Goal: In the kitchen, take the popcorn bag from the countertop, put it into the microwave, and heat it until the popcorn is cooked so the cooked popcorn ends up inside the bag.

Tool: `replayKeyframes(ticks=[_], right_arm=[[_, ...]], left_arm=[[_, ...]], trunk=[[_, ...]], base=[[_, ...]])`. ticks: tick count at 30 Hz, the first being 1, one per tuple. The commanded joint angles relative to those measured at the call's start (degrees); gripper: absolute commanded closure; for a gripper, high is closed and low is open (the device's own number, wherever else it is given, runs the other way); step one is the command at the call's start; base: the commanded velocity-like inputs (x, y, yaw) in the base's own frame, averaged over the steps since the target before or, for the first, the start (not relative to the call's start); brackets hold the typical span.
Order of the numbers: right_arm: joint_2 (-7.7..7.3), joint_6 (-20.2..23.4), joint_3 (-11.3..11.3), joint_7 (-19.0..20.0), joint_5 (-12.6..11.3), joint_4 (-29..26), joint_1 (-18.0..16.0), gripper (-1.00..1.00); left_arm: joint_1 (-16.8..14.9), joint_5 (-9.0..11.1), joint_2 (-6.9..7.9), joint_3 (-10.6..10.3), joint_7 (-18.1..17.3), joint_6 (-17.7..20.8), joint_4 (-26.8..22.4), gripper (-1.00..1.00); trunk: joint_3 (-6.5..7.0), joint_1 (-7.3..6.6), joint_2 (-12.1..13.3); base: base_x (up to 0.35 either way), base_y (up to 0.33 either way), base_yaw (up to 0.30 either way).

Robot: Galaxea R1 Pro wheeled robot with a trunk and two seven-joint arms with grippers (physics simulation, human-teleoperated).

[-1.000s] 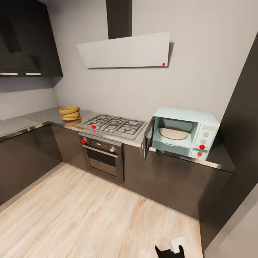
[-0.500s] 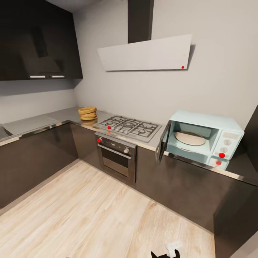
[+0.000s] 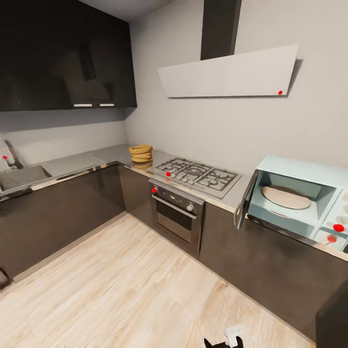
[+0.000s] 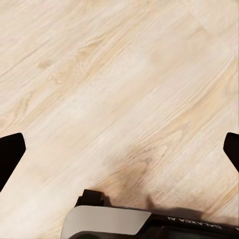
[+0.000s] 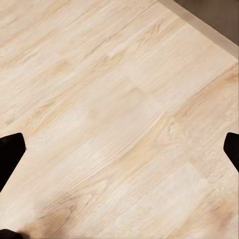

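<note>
The only writing is a strip of pale letters on the robot's black-and-white body [image 4: 149,221] in the left wrist view, small but readable as 'GALAXEA AI'.

Against the picture from half a second ago, the whole head view has swung: the sink with its grey tap [image 3: 13,155] has come into sight on the left, and the small pale-blue microwave [image 3: 302,198] with its dark glass door hanging open now runs off the right edge. That is the camera turning; the things keep their places on the smooth grey brushed-metal desk [image 3: 72,163].

The soft tan-brown popcorn bag [image 3: 140,153] sits slumped on the desk in the corner, just beside the steel gas hob [image 3: 197,175] with black grates, well apart from the microwave, whose pale round turntable lies bare inside.

The left gripper [image 4: 119,149] and the right gripper [image 5: 119,149] both hang over the pale wood floor [image 3: 121,285], far from the bag. Each pair of jaws stands wide apart, the black tips at opposite edges of each wrist view, with nothing between them.
</note>
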Motion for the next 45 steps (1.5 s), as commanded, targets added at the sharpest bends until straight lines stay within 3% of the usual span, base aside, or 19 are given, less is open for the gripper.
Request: replayKeyframes(ticks=[1,10,34,45], right_arm=[[0.05,-0.22,-0.41,0.28,0.59,-0.01,-0.02,-1.0],[0.05,-0.22,-0.37,0.2,0.66,0.0,-0.02,-1.0],[0.08,-0.22,-0.1,0.2,1.28,0.07,-0.02,-1.0],[0.05,-0.22,0.08,0.28,1.38,0.08,-0.03,-1.0]], left_arm=[[-0.05,0.11,-0.04,0.1,0.03,-0.18,0.06,-1.0],[-0.04,0.01,-0.05,0.02,0.03,-0.18,0.06,-1.0],[-0.06,0.11,0.0,0.1,0.3,-0.18,0.06,-1.0],[0.01,-0.01,-0.03,0.11,0.23,-0.18,0.06,-1.0]], trunk=[[0.11,-0.21,0.36],[1.73,-2.18,3.97],[6.03,-7.46,13.59],[7.47,-9.21,16.8]], base=[[0.044,0.0,0.283],[0.074,0.0,0.284],[0.337,0.041,0.285],[0.042,0.014,0.285]])
